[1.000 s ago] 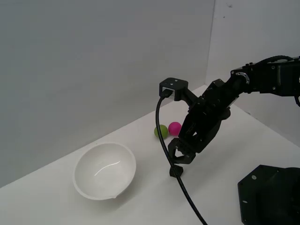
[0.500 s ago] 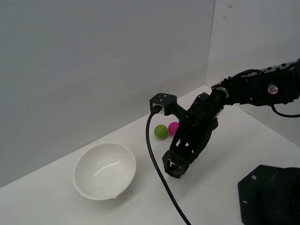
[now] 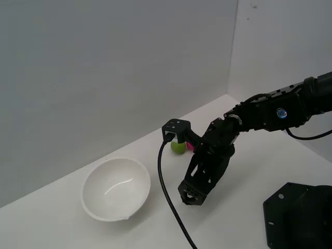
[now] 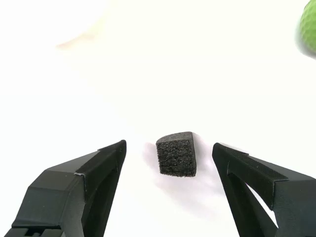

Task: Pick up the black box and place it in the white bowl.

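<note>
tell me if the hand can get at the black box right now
Probably yes. In the wrist view the black box sits on the white table between the open fingers of the hand, with bare gaps on both sides and nothing blocking. The green ball lies well off.

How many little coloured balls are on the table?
2: a green ball and a pink ball touching it, both partly hidden behind the arm. More could be hidden.

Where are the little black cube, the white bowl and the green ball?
black cube (image 4: 176, 155), wrist view: its front face.
white bowl (image 3: 116, 188), exterior view: its inner wall.
green ball (image 3: 178, 148), exterior view: its visible front, below the wrist camera.
</note>
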{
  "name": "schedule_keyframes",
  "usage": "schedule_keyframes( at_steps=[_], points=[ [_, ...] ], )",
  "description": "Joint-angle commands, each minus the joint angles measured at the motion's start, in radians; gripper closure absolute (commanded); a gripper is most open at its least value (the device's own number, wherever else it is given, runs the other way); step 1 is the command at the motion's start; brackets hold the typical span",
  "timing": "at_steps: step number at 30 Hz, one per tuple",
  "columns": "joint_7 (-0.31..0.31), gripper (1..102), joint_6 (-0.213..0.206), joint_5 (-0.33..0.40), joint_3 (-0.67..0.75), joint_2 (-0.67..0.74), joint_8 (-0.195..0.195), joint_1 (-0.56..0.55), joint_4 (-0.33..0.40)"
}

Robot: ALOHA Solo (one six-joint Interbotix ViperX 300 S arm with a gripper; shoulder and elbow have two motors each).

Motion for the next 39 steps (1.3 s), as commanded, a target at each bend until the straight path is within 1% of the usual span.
schedule_keyframes(
  at_steps=[1,4,5,6,7,10,11,12,13,19,25,32,36,39],
  points=[
    [0.005,4,-0.020,-0.006,0.021,0.020,0.003,-0.017,0.002],
    [0.006,6,-0.020,-0.006,0.021,0.020,0.003,-0.017,0.000],
    [0.005,8,-0.020,-0.006,0.021,0.020,0.003,-0.017,0.000],
    [0.006,12,-0.020,-0.006,0.023,0.021,0.003,-0.017,0.002],
    [0.005,21,-0.021,-0.006,0.026,0.023,0.003,-0.017,0.000],
    [0.006,61,-0.031,-0.006,0.037,0.034,0.003,-0.017,0.002],
    [0.006,69,-0.031,-0.006,0.043,0.040,0.003,-0.017,0.002],
    [0.008,73,-0.031,-0.005,0.044,0.041,0.003,-0.017,0.003],
    [0.006,75,-0.031,-0.005,0.044,0.041,0.003,-0.017,0.003],
    [0.008,79,-0.031,-0.005,0.044,0.041,0.002,-0.017,0.003],
    [0.014,79,-0.031,-0.008,0.052,0.049,0.003,-0.017,0.000],
    [0.083,79,-0.029,-0.037,0.135,0.133,0.003,0.026,-0.025],
    [0.129,79,-0.009,-0.069,0.198,0.193,0.006,0.086,-0.058],
    [0.186,79,0.012,-0.106,0.225,0.222,0.015,0.126,-0.095]
  ],
)
